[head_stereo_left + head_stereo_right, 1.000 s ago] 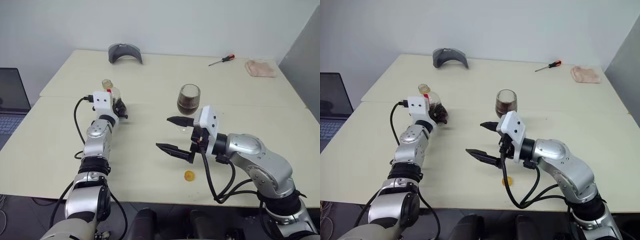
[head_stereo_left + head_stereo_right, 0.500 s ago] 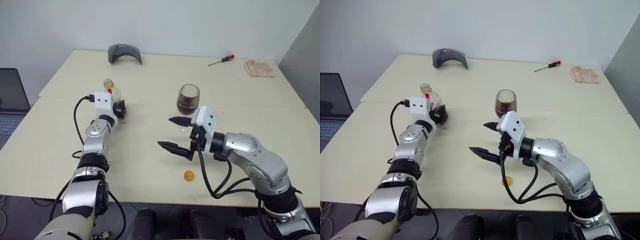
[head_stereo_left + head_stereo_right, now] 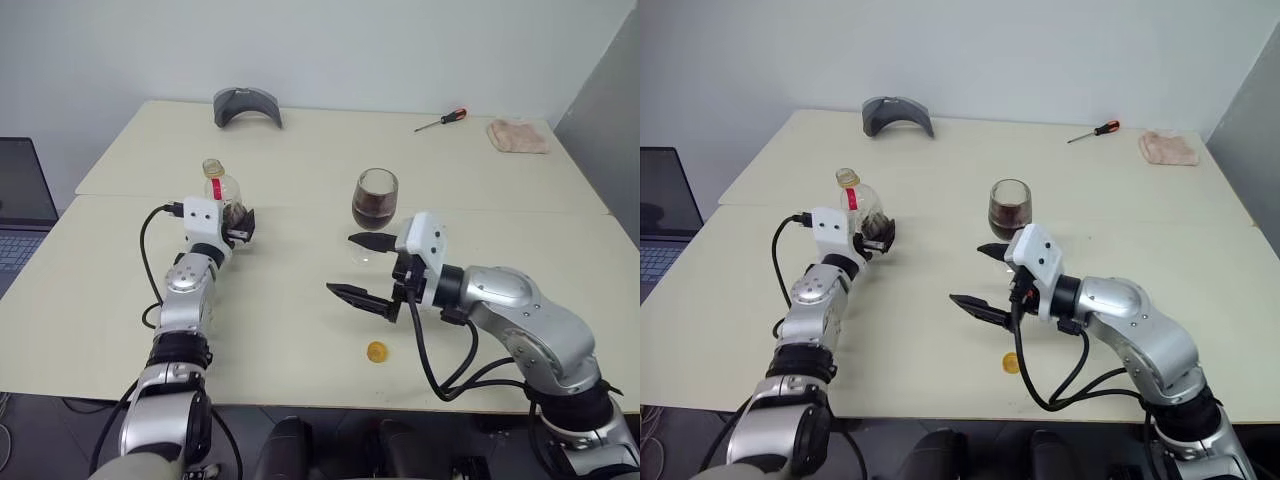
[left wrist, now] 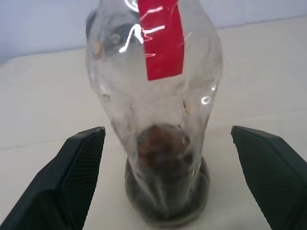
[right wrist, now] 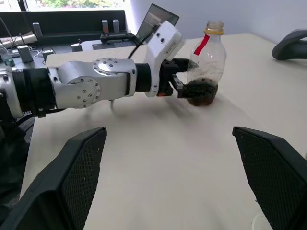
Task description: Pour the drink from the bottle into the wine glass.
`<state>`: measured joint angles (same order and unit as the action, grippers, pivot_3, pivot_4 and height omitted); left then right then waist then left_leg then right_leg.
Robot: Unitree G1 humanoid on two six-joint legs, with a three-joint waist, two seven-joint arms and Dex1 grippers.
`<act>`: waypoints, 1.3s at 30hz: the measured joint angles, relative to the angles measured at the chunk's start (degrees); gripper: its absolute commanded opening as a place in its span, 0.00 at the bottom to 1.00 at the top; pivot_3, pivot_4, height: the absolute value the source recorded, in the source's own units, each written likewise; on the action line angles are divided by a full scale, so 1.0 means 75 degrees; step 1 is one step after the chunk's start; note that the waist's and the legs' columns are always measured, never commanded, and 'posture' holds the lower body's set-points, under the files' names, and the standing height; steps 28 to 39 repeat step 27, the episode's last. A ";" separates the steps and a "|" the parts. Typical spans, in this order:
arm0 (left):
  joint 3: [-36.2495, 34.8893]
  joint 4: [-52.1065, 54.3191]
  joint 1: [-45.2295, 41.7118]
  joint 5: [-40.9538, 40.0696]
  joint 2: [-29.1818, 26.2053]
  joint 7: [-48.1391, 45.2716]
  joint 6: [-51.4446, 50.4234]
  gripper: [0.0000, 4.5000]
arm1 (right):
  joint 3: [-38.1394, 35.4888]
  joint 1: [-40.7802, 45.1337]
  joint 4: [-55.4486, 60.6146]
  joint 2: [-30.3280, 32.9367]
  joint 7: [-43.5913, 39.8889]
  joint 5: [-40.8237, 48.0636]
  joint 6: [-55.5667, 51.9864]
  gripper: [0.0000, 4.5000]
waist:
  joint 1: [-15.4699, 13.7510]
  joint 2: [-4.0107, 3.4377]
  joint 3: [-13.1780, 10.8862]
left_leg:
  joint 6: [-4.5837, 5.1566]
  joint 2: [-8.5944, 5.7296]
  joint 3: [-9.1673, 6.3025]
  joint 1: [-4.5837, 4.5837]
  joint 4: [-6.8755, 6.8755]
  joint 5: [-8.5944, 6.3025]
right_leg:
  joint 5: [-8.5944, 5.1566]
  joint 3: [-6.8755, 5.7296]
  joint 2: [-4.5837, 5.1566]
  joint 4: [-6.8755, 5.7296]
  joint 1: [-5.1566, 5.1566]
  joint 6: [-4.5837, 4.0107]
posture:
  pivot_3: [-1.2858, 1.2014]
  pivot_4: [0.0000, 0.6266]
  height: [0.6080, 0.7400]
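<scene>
The bottle (image 3: 222, 188) stands upright on the table with no cap on its neck, a red label strip down its side and a little dark drink at its bottom (image 4: 163, 211). My left gripper (image 3: 241, 224) is open just short of it; its fingers (image 4: 72, 177) stand wide on either side and clear of the bottle. The wine glass (image 3: 376, 204) stands mid-table, holding dark brown drink. My right gripper (image 3: 362, 268) hangs open just in front of the glass, with nothing between its fingers (image 5: 81, 177).
A small yellow cap (image 3: 376, 351) lies near the table's front edge. At the back lie a grey curved object (image 3: 247, 104), a screwdriver (image 3: 443, 119) and a pink cloth (image 3: 519, 136). A laptop (image 3: 22, 200) sits off the table's left side.
My left gripper has opened, let go of the bottle and drawn back a little; the bottle stays standing. My right gripper has drifted slightly to the right, still open.
</scene>
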<state>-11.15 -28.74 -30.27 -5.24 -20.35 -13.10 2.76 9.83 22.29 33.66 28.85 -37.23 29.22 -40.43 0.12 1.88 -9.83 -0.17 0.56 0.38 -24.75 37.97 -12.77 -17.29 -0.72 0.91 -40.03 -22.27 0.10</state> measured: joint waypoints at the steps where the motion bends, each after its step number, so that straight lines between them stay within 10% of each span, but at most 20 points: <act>1: -0.0039 0.0523 0.0314 -0.0046 0.0020 0.0028 -0.0203 1.00 | -0.0152 -0.0190 0.0049 0.0107 -0.0004 0.0024 0.0010 1.00 | -0.0001 0.0001 0.0000 | 0.0000 0.0000 -0.0001 0.0000 0.0000 0.0000 | 0.0000 -0.0001 0.0000 0.0001 0.0001 0.0000 | 0.52 0.24 1.00; 14: 0.0096 0.5310 0.3126 -0.0194 0.0516 0.0898 -0.2724 1.00 | -0.1432 -0.2170 -0.2306 -0.0806 0.1883 -0.2084 0.3130 1.00 | -0.0009 -0.0003 0.0009 | 0.0001 -0.0006 0.0007 0.0015 -0.0005 -0.0001 | 0.0000 0.0004 0.0004 0.0001 0.0018 0.0001 | 0.52 0.24 1.00; 25: 0.0325 0.5670 0.3810 -0.0144 0.0905 0.0866 -0.2331 1.00 | -0.2714 -0.2117 -0.5381 -0.1400 0.2960 -0.2644 0.5674 1.00 | -0.0005 -0.0008 0.0012 | 0.0001 -0.0002 0.0019 0.0026 -0.0014 -0.0001 | -0.0001 0.0015 -0.0001 0.0001 0.0019 0.0000 | 0.52 0.24 1.00; 39: 0.0249 0.5617 0.3815 -0.0162 0.0845 0.0774 -0.2143 1.00 | -0.2818 -0.2115 -0.5578 -0.1374 0.2904 -0.2564 0.5773 1.00 | 0.0002 -0.0009 0.0012 | 0.0001 0.0000 0.0020 0.0027 -0.0015 -0.0001 | -0.0001 0.0017 -0.0003 0.0001 0.0019 0.0000 | 0.52 0.24 1.00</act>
